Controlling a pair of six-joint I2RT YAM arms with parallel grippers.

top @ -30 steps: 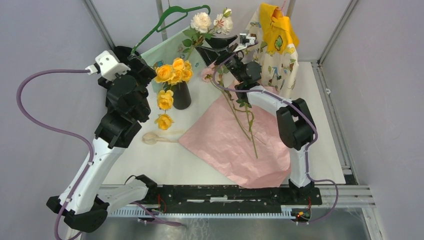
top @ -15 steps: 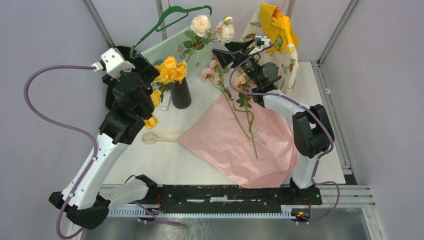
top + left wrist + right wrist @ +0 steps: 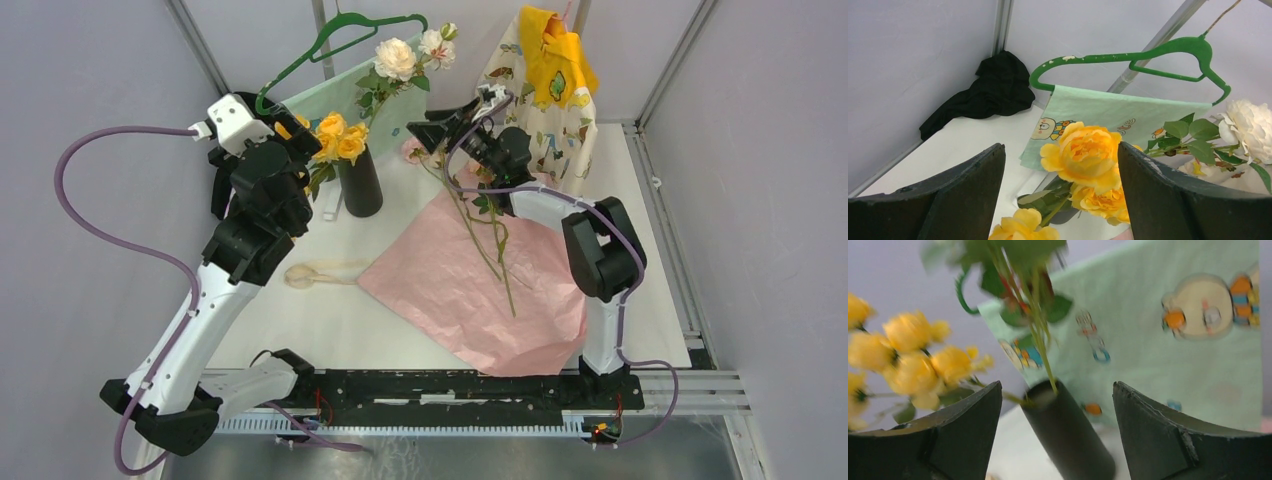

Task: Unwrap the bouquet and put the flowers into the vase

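The cream roses (image 3: 396,58) stand with their stem down in the vase (image 3: 362,185) at the upper middle of the overhead view. The right hand sits just to their right with its fingers spread and nothing between them — its wrist view shows the stem entering the black mouth beyond the open gap. The yellow roses (image 3: 338,137), some of which droop low on the vase's left, lean out from its mouth. The left hand (image 3: 1060,150) hovers by them, spread wide and gripping nothing. So two bunches look delivered and the job is partly done: a few pink roses (image 3: 488,225) on long green stems lie across the unfolded pink paper (image 3: 470,300) on the counter (image 3: 320,325), centre right. The vase stands upright, narrow and crowded — the cream heads lean right on tall stems.
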